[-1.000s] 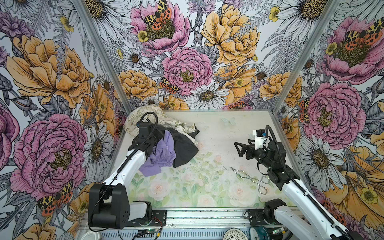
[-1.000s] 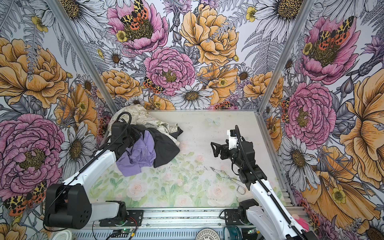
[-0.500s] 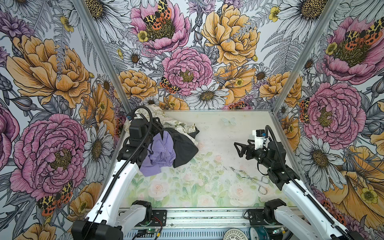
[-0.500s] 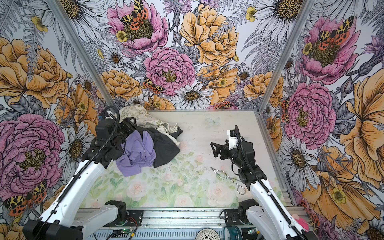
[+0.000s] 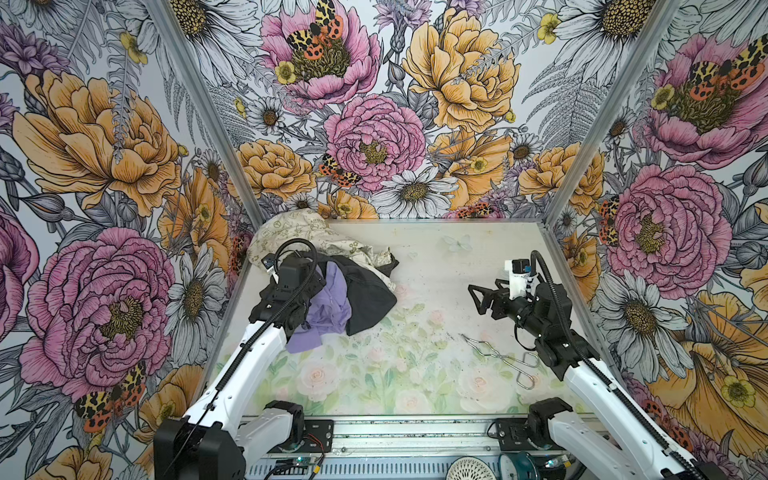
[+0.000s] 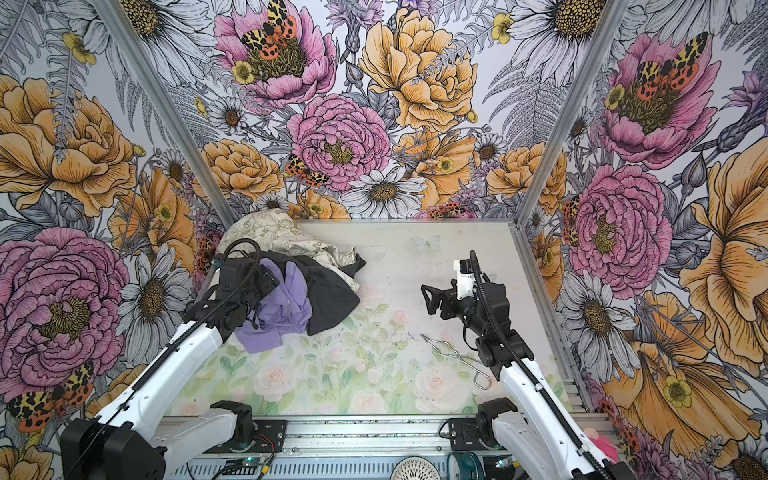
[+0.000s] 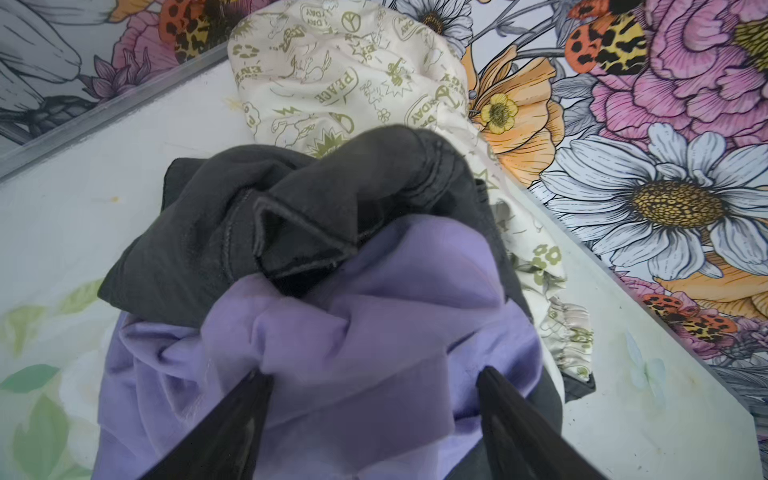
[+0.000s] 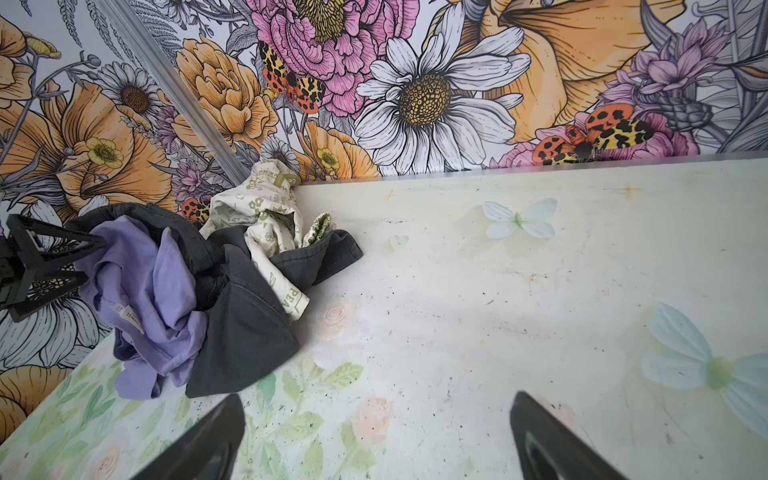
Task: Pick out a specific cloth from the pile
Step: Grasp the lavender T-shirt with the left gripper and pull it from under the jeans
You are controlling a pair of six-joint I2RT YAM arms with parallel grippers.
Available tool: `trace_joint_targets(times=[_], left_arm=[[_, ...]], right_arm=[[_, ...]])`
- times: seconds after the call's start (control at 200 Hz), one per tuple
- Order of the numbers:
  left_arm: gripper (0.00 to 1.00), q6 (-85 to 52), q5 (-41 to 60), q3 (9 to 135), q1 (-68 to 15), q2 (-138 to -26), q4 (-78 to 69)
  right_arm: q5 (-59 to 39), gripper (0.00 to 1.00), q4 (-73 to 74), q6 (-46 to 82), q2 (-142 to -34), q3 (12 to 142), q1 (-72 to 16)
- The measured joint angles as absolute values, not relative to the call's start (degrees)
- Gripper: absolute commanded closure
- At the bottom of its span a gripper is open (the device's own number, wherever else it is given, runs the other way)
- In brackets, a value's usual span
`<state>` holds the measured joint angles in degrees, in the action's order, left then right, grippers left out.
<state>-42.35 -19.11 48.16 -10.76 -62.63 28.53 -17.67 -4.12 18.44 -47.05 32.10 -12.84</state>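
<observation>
The pile sits at the table's back left in both top views. The lavender cloth (image 5: 332, 307) (image 6: 286, 307) lies crumpled on its near side against the charcoal garment (image 5: 370, 299), with the cream printed cloth (image 5: 291, 232) behind. My left gripper (image 5: 312, 293) (image 7: 374, 374) is open right above the lavender cloth (image 7: 374, 324). Its fingers (image 7: 245, 407) straddle a fold without pinching it. My right gripper (image 5: 478, 299) (image 8: 376, 415) hovers open over bare table at the right, nothing between its fingers. From there I see the lavender cloth (image 8: 145, 291) beside the left gripper's fingers (image 8: 50, 245).
Metal tongs (image 5: 498, 357) (image 6: 453, 357) lie on the table just in front of the right arm. Flowered walls close the table on the left, back and right, and the pile presses into the back left corner (image 5: 257, 224). A metal rail (image 5: 395, 436) runs along the front.
The left gripper has opened from nearly shut over the lavender cloth, and its arm has shifted slightly. The cloth has settled on the pile. The right arm has not moved.
</observation>
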Motion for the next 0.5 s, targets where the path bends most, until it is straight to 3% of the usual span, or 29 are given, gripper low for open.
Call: trace_joint_targets(times=[0.11,0.175,0.405,0.5], left_arm=[[0.29,-43.7,-19.1,47.3,-10.8,-64.4,28.0],[0.38,-44.3,-19.2,47.2,-10.7,-65.2,27.7],[0.87,-45.5,-19.3,47.1,-10.7,-66.5,26.9],[1.00,-46.0,-19.2,47.0,-10.7,-66.0,26.7]], right_arm=[[-17.7,0.00,-4.1,18.4,-47.0,32.1,-12.8],[-17.7,0.00,-4.1,18.4,-47.0,32.0,-12.8],[-17.7,0.00,-4.1,18.4,-47.0,32.0,-12.8],[-17.7,0.01,-4.1,18.4,-47.0,32.0,-12.8]])
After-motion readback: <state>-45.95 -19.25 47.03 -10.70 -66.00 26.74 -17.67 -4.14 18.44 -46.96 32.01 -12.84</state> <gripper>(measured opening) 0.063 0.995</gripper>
